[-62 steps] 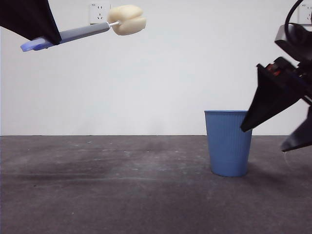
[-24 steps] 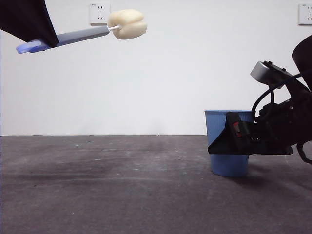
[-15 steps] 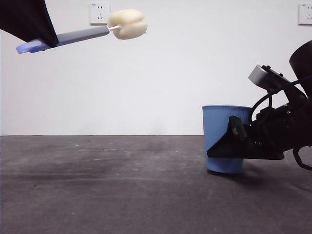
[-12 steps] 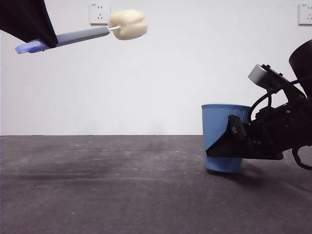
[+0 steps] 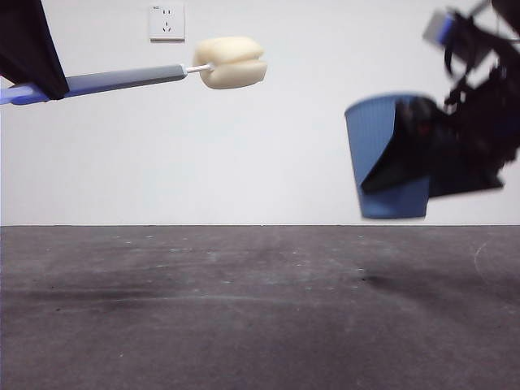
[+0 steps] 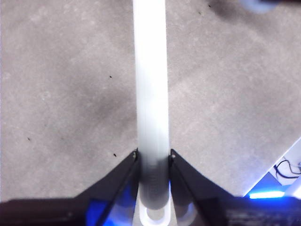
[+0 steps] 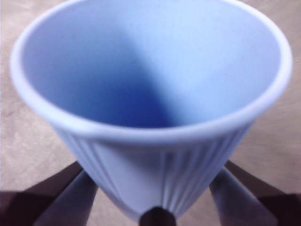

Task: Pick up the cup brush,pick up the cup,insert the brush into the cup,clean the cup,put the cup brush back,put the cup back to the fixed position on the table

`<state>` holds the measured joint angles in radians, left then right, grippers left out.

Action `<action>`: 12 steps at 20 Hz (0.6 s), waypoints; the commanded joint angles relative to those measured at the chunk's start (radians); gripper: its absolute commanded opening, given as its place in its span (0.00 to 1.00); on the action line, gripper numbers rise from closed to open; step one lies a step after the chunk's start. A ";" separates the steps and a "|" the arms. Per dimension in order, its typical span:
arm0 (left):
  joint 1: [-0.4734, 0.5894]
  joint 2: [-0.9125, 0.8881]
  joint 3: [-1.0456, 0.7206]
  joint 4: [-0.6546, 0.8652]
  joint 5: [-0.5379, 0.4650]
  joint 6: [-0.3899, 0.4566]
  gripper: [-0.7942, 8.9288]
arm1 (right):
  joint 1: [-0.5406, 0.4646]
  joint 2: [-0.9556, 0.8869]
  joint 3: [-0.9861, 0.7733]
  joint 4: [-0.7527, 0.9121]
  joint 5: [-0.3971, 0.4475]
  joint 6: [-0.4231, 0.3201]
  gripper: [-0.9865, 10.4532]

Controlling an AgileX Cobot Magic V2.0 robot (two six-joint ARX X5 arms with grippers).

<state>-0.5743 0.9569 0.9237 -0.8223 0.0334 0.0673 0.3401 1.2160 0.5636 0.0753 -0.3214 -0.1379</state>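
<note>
Right hand (image 5: pixel 382 183) – ribbed blue cup (image 5: pixel 375 154), tilted

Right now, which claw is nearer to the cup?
Right. The right claw grips the cup, lifted off the table. The left claw holds the cup brush across the scene, apart from it.

No readable text, labels, brands or numbers are showing in any view. The white wall socket plate (image 5: pixel 166 22) is carrying a tiny dark mark at its top left corner, too small to read. The blue ribbed plastic cup (image 5: pixel 382 154) is showing no print on its wall or inside. The slim grey brush handle (image 5: pixel 122 79) is showing no lettering.
</note>
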 commanded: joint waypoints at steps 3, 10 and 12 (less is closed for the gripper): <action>0.000 -0.003 0.001 -0.055 -0.001 0.122 0.07 | 0.032 -0.034 0.169 -0.335 0.095 -0.131 0.07; 0.000 -0.003 0.001 -0.108 -0.003 0.291 0.07 | 0.091 -0.034 0.306 -0.674 0.369 -0.346 0.07; -0.003 -0.003 0.001 -0.127 -0.003 0.332 0.07 | 0.111 -0.034 0.311 -0.723 0.459 -0.401 0.07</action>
<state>-0.5747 0.9569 0.9237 -0.9535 0.0299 0.3592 0.4488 1.1786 0.8703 -0.6544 0.1322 -0.4946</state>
